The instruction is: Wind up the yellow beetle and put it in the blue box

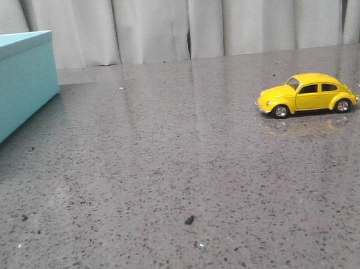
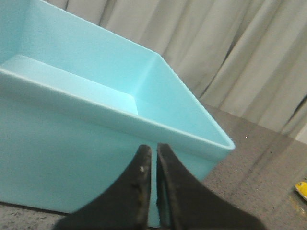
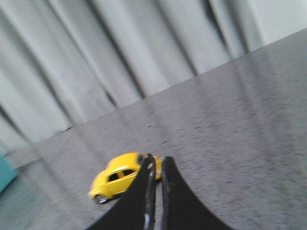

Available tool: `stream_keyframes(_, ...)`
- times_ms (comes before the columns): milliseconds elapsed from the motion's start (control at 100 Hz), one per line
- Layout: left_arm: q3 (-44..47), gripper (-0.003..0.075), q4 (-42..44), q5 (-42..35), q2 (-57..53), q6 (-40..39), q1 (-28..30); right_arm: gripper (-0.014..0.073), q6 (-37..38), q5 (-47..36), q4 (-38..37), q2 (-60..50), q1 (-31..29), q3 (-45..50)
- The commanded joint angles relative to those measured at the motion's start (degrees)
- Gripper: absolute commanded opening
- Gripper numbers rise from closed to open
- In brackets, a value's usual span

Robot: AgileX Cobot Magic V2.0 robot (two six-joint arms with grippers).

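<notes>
Yellow beetle (image 1: 306, 94): standing on all wheels at the right of the table (image 1: 170, 172), long axis running left-right, nose pointing left. Lying just beyond the right gripper (image 3: 156, 165), fingers nearly closed, holding nothing. Left gripper (image 2: 154, 155), likewise closed and empty, hovering by the open blue box (image 1: 14, 85), well apart.

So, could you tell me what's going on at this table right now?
Nothing is being handled yet. The yellow beetle sits on its wheels on the right side of the grey table, untouched. The right gripper is shut, with the car beyond its fingertips. The blue box stands at the far left; the left wrist view shows it open-topped and apparently empty, with the shut left gripper beside its outer wall.
</notes>
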Motion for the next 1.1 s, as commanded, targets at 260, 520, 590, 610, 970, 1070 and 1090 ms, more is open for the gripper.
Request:
stream_keyframes(260,-21.6,-0.0019,9.3,13.8,12.6,1.0,-0.4,-0.0048,-10.8,24.8,-0.7,20.3,-0.3,-29.2)
stream_keyframes(520,-33.4,-0.0019,13.7,23.4,22.4,2.6,-0.4,-0.0048,-10.8,41.9,-2.9,42.5,-0.2,-47.7)
stream_keyframes(590,-35.0,-0.0019,13.8,24.8,24.1,2.6,-0.4,-0.0048,-10.8,42.6,-2.9,46.7,-0.2,-51.2)
stream_keyframes(610,-35.3,-0.0019,13.8,24.9,24.3,2.6,-0.4,-0.0048,-10.8,42.6,-2.9,47.8,-0.1,-52.1)
stream_keyframes(970,-35.5,-0.0019,12.6,25.5,24.8,6.9,-3.4,-0.0048,0.0,49.4,-18.2,68.0,9.1,-65.1)
stream_keyframes(1070,-35.5,-0.0019,12.6,25.5,24.8,6.9,-3.8,-0.0048,3.4,50.6,-23.7,73.2,13.3,-69.0)
stream_keyframes(1090,-35.5,-0.0019,12.6,25.5,24.8,6.9,-3.8,-0.0048,3.8,50.4,-24.2,74.1,14.0,-69.4)
